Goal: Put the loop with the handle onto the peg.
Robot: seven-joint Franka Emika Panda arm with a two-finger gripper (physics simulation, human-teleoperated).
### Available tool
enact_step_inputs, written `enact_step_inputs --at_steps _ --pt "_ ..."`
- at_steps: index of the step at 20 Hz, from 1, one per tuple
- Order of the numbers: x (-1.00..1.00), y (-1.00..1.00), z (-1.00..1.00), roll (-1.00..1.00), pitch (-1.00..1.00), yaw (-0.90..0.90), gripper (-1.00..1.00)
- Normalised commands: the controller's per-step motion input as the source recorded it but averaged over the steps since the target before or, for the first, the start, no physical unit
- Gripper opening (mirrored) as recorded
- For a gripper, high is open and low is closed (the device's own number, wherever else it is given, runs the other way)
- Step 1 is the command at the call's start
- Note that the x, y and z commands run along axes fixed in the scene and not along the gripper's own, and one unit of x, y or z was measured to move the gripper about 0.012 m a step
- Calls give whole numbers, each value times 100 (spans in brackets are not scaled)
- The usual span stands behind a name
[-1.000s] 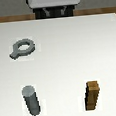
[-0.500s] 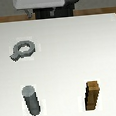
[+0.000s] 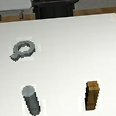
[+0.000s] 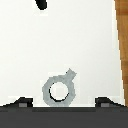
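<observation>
One loop with the handle flat, tab toward exterior view's lower left

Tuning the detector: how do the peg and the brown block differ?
The peg is a dark grey round cylinder; the brown block is wood-coloured with square edges. The peg stands on the exterior view's left, nearer the loop with the handle; the block stands on its right. Both are upright on the white table, untouched.

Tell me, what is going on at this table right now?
Nothing is held yet. The ring lies flat on the white table, apart from the upright peg and a brown block. The wrist view looks down on the ring, with the gripper tips at either side of the frame edge, apart and empty.
</observation>
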Motion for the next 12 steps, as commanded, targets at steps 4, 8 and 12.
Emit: enact_step_inputs --at_steps 4,8,12 --pt "0 0 0 0 0 -61 100" --pt "0 0 0 0 0 -83 100" --pt "25 0 0 0 0 0 100"
